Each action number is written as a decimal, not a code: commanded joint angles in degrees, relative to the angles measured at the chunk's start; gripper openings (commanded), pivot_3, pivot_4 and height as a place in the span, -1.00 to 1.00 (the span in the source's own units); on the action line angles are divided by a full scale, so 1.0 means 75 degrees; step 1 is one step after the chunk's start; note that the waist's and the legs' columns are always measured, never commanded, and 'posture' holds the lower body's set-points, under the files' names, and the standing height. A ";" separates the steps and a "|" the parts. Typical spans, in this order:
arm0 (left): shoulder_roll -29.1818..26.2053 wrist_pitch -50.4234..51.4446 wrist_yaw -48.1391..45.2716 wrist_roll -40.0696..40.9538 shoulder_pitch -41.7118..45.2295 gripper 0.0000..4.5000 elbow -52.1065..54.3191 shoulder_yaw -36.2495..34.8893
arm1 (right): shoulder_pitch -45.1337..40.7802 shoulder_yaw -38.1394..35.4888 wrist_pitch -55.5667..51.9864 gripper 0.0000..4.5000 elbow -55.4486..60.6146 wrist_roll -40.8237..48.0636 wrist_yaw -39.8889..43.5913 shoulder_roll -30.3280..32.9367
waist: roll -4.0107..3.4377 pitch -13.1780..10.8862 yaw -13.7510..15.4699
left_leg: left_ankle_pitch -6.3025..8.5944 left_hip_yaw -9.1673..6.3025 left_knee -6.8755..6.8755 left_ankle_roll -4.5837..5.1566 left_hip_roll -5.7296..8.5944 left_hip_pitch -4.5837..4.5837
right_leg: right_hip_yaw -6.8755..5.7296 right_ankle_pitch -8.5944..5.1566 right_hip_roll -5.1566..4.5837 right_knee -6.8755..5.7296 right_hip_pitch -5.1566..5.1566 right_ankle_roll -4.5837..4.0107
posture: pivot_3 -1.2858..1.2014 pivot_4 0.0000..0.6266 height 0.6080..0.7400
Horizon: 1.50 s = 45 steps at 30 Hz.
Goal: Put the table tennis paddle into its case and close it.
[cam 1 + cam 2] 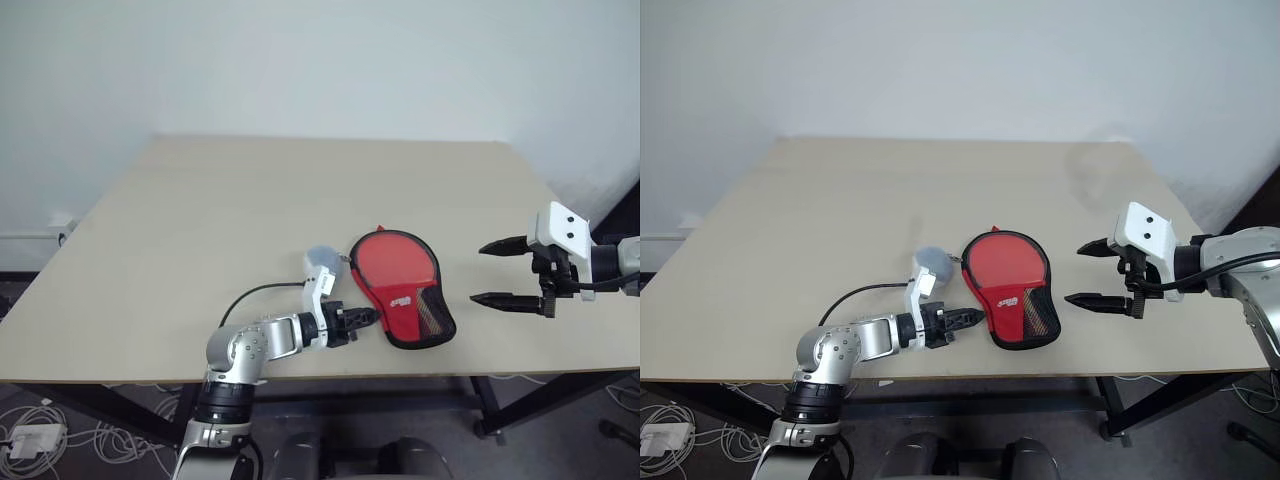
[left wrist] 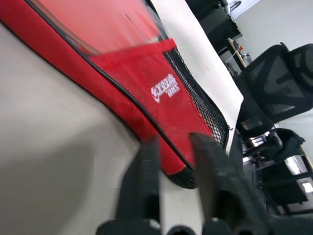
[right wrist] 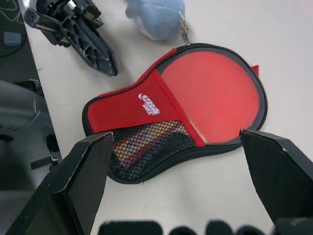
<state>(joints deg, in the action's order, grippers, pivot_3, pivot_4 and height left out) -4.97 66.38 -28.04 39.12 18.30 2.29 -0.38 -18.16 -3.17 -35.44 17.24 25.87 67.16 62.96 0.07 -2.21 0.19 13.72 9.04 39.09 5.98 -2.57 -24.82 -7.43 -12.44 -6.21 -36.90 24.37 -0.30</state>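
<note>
The case (image 1: 403,290) lies flat near the table's front edge, see-through side up, with a red labelled flap and black mesh over its narrow end. The table tennis paddle (image 3: 212,90) is inside; its red face shows through the window and its handle is partly visible under the mesh. My left gripper (image 1: 370,318) points at the narrow end of the case from the left, its fingers (image 2: 146,166) slightly apart, open, with nothing between them. To the right of the case, my right gripper (image 1: 477,273) hangs wide open above the table, holding nothing.
A small blue-grey plush lump (image 1: 320,260) with a metal chain lies at the case's left, by its round end. The table's front edge (image 1: 400,375) runs just below the case. A black office chair (image 2: 279,83) stands on the near side of the table.
</note>
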 commanded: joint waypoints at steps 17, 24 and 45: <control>0.0844 0.0435 0.0406 0.0313 0.0585 0.50 -0.0874 -0.0553 | 0.0187 -0.0362 -0.0188 1.00 0.0443 0.0256 -0.0311 -0.0073 | 0.0000 0.0000 0.0010 | 0.0001 -0.0007 -0.0001 0.0001 0.0008 -0.0001 | -0.0009 -0.0001 -0.0012 0.0003 -0.0005 0.0002 | 0.03 -1.00 0.49; 0.1333 0.0380 0.0603 0.0335 0.1082 0.50 -0.1709 -0.0854 | 0.0160 -0.0338 -0.0281 1.00 0.0534 0.0294 -0.0376 -0.0122 | 0.0002 -0.0002 0.0005 | 0.0001 -0.0011 0.0001 0.0001 0.0008 -0.0005 | -0.0014 -0.0001 -0.0011 0.0003 -0.0004 0.0002 | 0.03 -1.00 0.49; 0.1459 0.1682 0.2056 0.0041 0.1697 0.50 -0.2554 -0.1303 | 0.0039 -0.0246 -0.0468 1.00 0.0683 0.0401 -0.0585 -0.0219 | 0.0003 -0.0002 0.0004 | 0.0004 -0.0033 0.0008 0.0006 0.0013 -0.0011 | -0.0034 -0.0002 -0.0016 0.0008 -0.0013 0.0004 | 0.03 -1.00 0.49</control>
<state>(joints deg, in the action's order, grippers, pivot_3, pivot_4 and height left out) 6.19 76.47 -14.48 40.89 31.58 -15.68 -10.40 -16.69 -3.57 -38.99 21.19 28.19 63.36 61.48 0.10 -2.22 0.22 13.75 8.80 39.14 6.02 -2.48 -24.90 -7.68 -12.45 -6.33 -36.84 24.28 -0.26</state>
